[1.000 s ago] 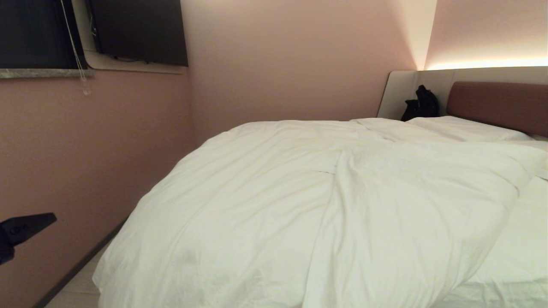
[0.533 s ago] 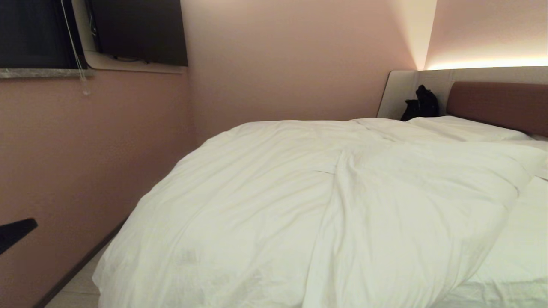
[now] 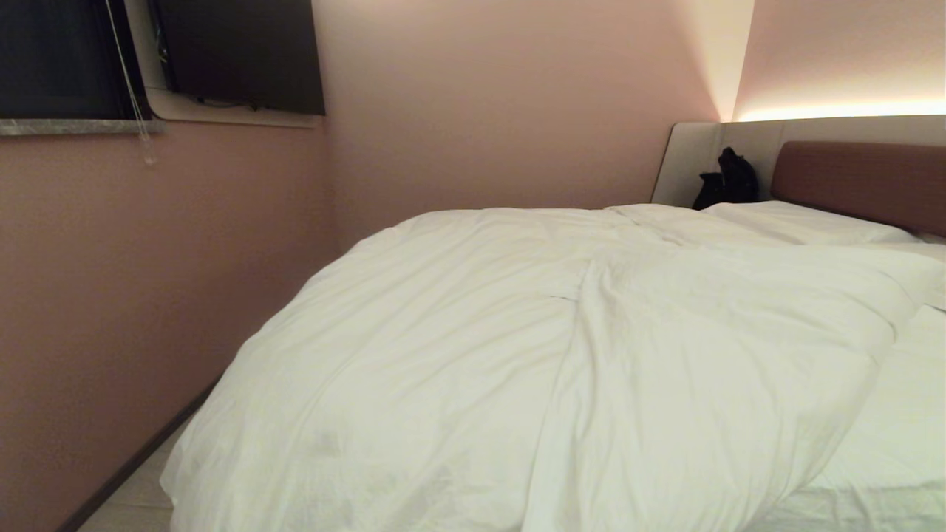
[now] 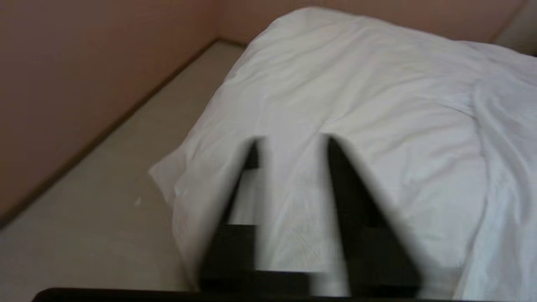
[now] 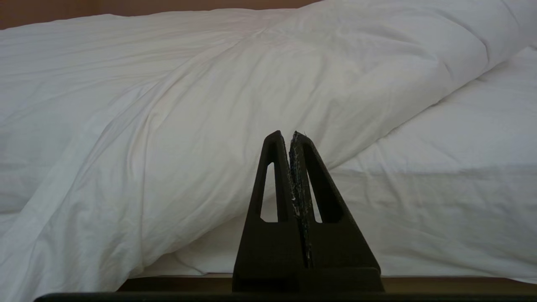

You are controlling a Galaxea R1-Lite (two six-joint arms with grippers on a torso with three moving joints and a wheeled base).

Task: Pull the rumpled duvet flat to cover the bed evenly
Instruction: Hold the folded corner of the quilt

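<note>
The left claw [image 4: 289,142] is hovering spread; the duvet [image 4: 377,105], looking soft and bulky, is lying rumpled just beyond it, its loose corner beside the fingertips inviting a pinch. The right claw [image 5: 289,136] is sitting pressed together, empty.

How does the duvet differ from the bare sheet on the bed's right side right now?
The duvet is thick and puffy; the sheet lies thin and flat. The duvet is creased and bunched toward the left, its edge running diagonally across the mattress; the sheet lies uncovered along the right side. Both are plain white.
</note>
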